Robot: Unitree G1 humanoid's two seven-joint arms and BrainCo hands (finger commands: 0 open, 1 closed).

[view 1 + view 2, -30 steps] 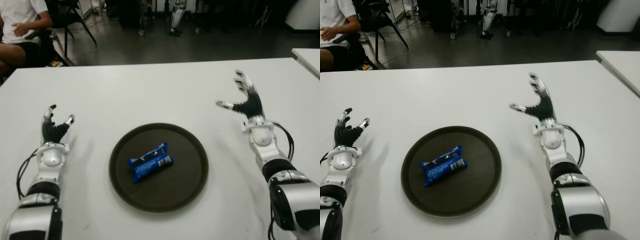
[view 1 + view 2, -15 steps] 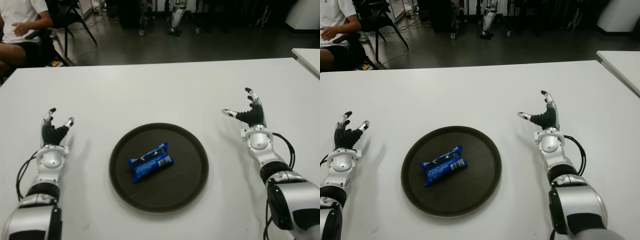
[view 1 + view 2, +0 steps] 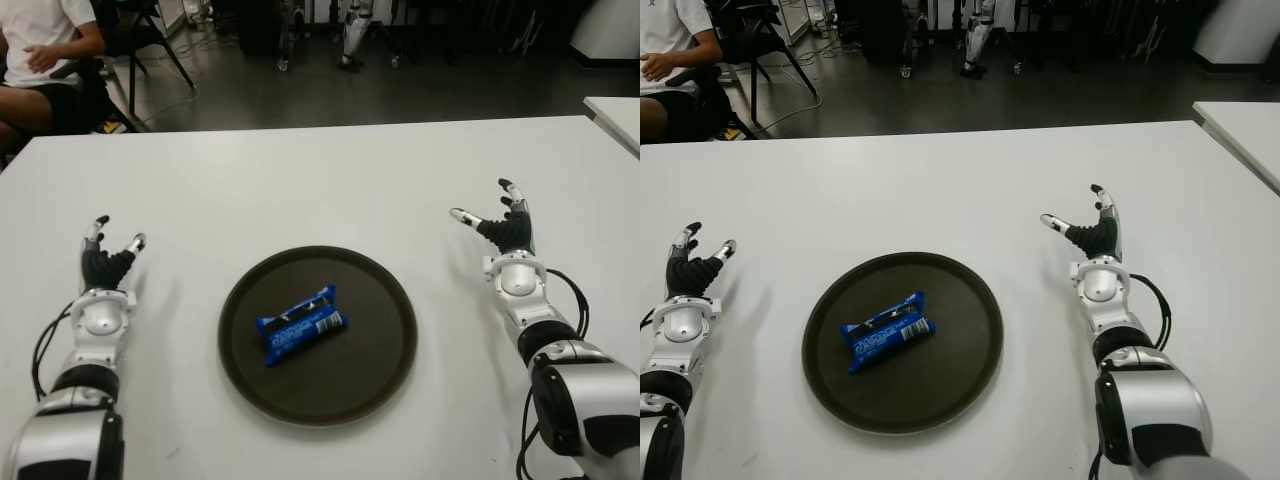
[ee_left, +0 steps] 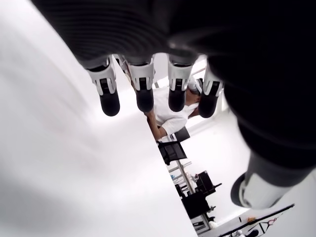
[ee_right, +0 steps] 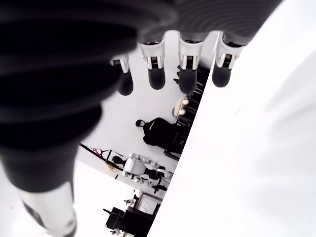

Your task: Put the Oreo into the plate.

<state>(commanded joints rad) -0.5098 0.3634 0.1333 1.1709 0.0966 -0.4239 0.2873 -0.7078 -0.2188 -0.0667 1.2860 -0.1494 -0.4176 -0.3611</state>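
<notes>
Both hands empty, fingers spread: left hand (image 3: 107,262) and right hand (image 3: 500,226) flanking plate (image 3: 385,355); Oreo (image 3: 298,325) already inside, likely done.

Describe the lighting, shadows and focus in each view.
Eye views: even overhead light; white table bright, soft shadow beside the left hand; Oreo pack sharp on the dark plate. Left wrist view: table washed out, fingers in focus. Right wrist view: right hand dark against glare.
</notes>
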